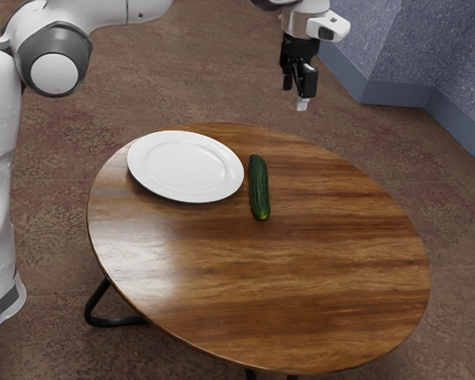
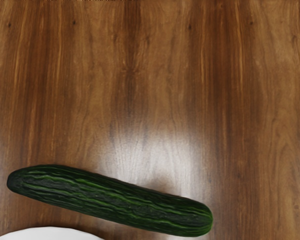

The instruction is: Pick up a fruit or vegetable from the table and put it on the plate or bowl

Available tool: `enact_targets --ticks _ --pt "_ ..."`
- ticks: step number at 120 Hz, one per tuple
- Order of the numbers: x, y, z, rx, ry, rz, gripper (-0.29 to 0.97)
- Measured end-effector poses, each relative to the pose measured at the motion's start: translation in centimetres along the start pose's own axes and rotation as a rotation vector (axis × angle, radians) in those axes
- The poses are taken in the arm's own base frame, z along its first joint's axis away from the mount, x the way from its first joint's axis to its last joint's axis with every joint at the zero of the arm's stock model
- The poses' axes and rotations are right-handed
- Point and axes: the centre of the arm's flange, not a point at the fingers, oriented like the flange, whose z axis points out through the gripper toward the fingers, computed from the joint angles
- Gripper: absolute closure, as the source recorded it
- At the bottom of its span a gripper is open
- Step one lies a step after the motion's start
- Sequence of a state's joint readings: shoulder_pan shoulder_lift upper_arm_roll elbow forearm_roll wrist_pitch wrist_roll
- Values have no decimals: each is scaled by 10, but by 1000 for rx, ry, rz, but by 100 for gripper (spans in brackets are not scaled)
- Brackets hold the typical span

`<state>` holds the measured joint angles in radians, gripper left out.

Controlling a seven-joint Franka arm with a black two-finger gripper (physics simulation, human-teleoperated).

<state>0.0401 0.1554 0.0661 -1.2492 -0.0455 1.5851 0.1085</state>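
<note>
The surface [image 1: 301, 277] lies bare on the exterior view's right and across its near half, so there is wide room to pass. Two low things stand in the way. The plate [image 1: 185, 165] sits toward the exterior view's left. The cucumber [image 1: 259, 187] lies just beside its rim, with a thin strip of wood between them. The air above both is open.

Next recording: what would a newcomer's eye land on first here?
The dark green ridged cucumber lies on the round glossy wooden table, close beside the empty white round plate, on the exterior view's right of it. The black two-finger pincer hangs high above the table's far edge, holding nothing.
</note>
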Motion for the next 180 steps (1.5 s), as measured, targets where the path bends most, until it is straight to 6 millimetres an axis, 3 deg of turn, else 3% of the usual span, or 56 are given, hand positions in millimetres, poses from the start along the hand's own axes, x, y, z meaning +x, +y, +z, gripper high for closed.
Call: enact_targets --ticks 31,49,68,80,107,118,133,147,154,161,180 --pt "1 2 -1 -2 5 38 0" --pt "3 14 -13 -2 34 8 0" --pt "16 0 24 6 -19 -182 0" --pt "22 -26 48 28 -44 -354 0" --pt "22 -71 59 45 -35 -752 0" --pt "23 -76 64 42 -38 -882 0" --pt "30 -83 85 37 -54 -1040 0" --pt "36 -97 84 -10 -51 -1180 0" --pt "39 -99 89 -21 -63 -1232 0" --pt "44 -99 108 -18 -91 -1273 0" --pt "57 -67 132 -19 -128 -1320 0"
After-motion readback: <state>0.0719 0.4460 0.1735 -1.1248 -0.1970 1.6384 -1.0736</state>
